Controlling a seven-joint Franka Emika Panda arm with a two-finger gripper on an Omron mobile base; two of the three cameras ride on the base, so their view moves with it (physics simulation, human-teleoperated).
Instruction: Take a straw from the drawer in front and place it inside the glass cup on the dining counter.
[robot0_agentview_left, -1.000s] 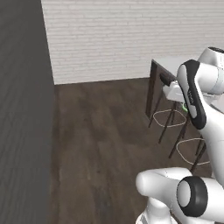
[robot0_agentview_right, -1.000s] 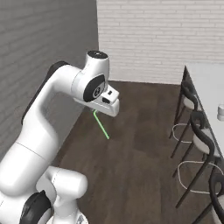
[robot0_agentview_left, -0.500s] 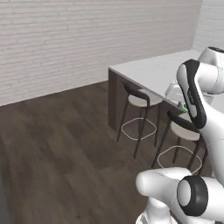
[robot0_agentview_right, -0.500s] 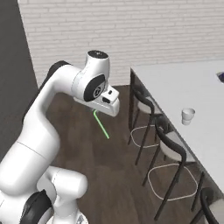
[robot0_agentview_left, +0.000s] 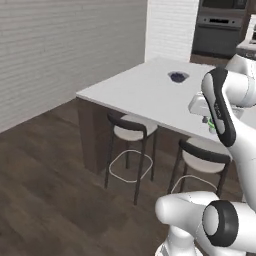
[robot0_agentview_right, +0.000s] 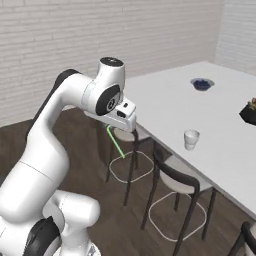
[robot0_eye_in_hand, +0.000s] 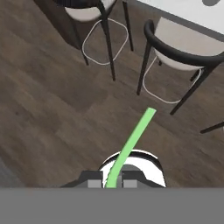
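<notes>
Beside dining counter (robot0_agentview_right: 165, 102) | pincer (robot0_eye_in_hand: 113, 183) clamped tight | holds straw (robot0_eye_in_hand: 131, 145)

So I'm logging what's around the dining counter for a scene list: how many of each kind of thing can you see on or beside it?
Glass cup: 1
Dark bowl: 1
Black chairs: 2 in full, plus the back of a third: 3
Green straw, held in the shut gripper: 1
Dark item cut off at the counter's right edge: 1
Total: 7

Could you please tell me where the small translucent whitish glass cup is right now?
In the right base view, the small translucent whitish glass cup stands near the front edge of the white dining counter, just above a black chair.
</notes>
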